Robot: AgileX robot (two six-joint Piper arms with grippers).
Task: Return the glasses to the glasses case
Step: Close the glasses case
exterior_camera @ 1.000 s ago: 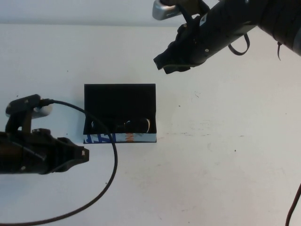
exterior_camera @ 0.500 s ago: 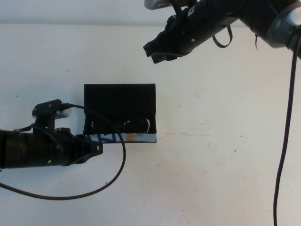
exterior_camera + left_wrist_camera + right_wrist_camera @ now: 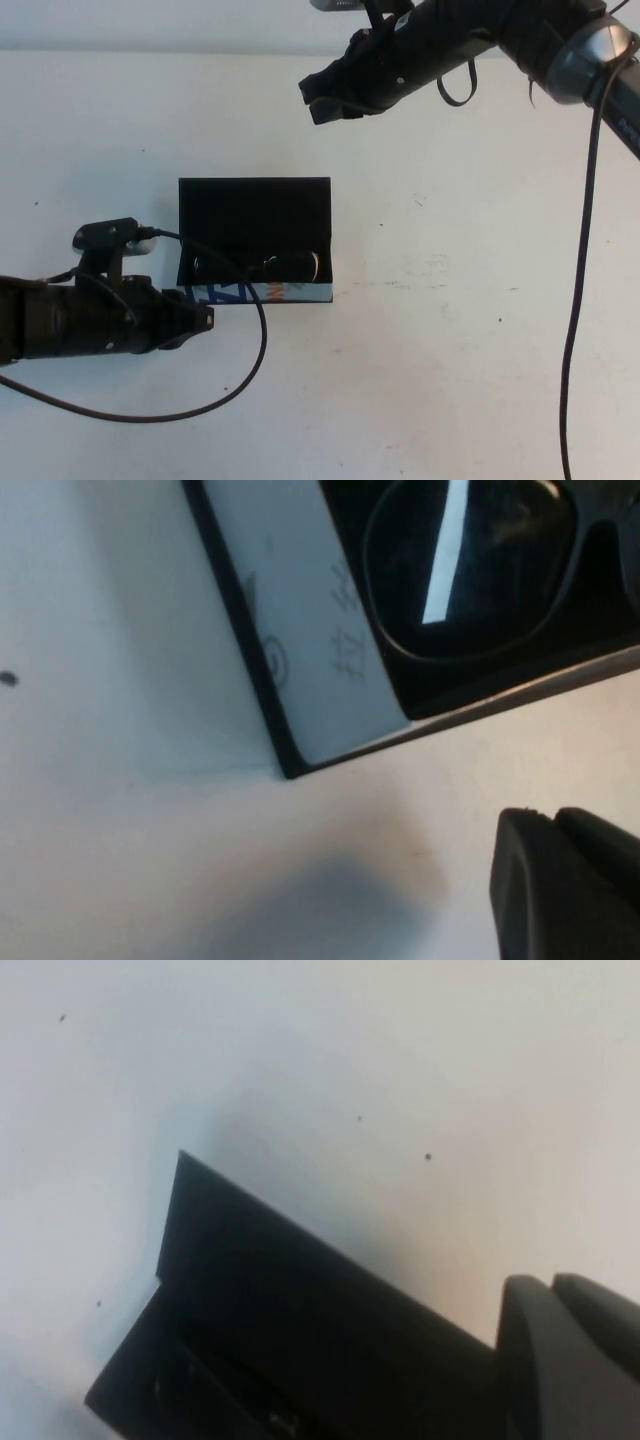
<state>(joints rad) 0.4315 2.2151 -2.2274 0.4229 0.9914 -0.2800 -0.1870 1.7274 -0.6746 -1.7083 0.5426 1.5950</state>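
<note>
On the white table point(image 3: 480, 330): the glasses point(image 3: 262, 266) lie inside the open glasses case point(image 3: 255, 215).
The lid stands up behind them. The left gripper point(image 3: 203, 318) sits low beside the case's front left corner, its fingers pressed together and empty. The right gripper point(image 3: 318, 103) hangs beyond the case, fingers closed, holding nothing.

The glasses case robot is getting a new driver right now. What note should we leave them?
Left gripper: shut, empty, low at the case's near-left corner.
Right gripper: shut, empty, raised beyond the case, toward the far right.
Glasses: already lying inside the case.
Lid: open, standing up at the back.
Done: glasses are in.
Left: probably swing the lid down to close the case.
</note>
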